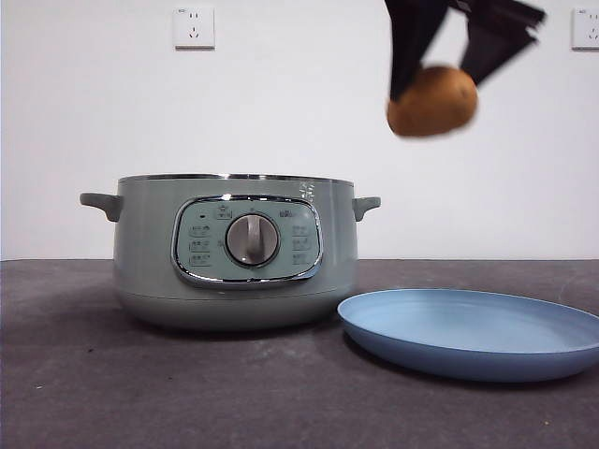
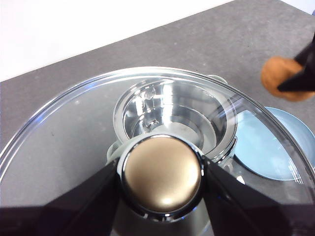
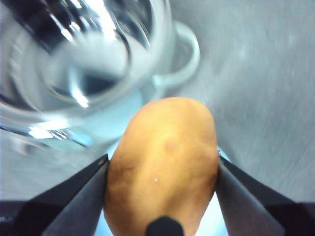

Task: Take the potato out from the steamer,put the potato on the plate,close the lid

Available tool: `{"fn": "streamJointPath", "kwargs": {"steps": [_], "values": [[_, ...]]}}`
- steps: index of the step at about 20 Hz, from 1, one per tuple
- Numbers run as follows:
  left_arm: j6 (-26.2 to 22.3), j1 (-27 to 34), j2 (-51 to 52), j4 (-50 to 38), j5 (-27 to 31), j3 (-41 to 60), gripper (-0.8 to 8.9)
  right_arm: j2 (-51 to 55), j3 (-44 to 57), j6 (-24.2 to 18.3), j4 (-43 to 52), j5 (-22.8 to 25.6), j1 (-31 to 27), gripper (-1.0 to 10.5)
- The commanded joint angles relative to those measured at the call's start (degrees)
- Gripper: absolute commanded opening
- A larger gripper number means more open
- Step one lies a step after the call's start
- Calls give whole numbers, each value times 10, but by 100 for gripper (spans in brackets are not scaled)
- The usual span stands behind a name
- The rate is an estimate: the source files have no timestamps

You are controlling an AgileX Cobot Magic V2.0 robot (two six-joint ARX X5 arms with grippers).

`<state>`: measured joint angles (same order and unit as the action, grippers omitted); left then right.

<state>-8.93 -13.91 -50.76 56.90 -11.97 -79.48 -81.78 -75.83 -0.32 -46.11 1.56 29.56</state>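
Observation:
The potato (image 1: 432, 100) hangs in the air above the near side of the light-blue plate (image 1: 473, 329), to the right of the steamer (image 1: 234, 253). My right gripper (image 1: 435, 86) is shut on it. In the right wrist view the potato (image 3: 162, 142) fills the gap between my jaws, with the blurred steamer (image 3: 74, 59) beyond. The steamer stands open. My left gripper (image 2: 161, 173) is shut on the round knob of the glass lid (image 2: 64, 137) and holds it above the steamer (image 2: 147, 105). The potato (image 2: 280, 76) and plate (image 2: 295, 130) show at that view's edge.
The dark grey table (image 1: 94, 383) runs to a white wall with two sockets (image 1: 194, 27) (image 1: 585, 28). The plate lies close to the steamer's right side, just in front of its handle (image 1: 367, 205).

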Motion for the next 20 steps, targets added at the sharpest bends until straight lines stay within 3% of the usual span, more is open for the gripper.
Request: {"fn": "streamJointPath", "kwargs": {"steps": [1, 8, 16, 18, 20], "values": [[3, 1, 2, -29, -3, -6, -9, 4, 83, 9, 55, -1, -11, -13], [3, 1, -8, -37, -5, -6, -9, 2, 280, 39, 265, -1, -22, -13], [2, -1, -57, -78, -36, -6, -9, -40, 323, 54, 311, -30, -22, -12], [0, -5, -78, -96, -43, -6, -9, -41, 323, 55, 311, -30, -22, 43], [0, -9, -98, -115, -50, -6, -9, -41, 323, 57, 311, -29, -22, 260]]}}
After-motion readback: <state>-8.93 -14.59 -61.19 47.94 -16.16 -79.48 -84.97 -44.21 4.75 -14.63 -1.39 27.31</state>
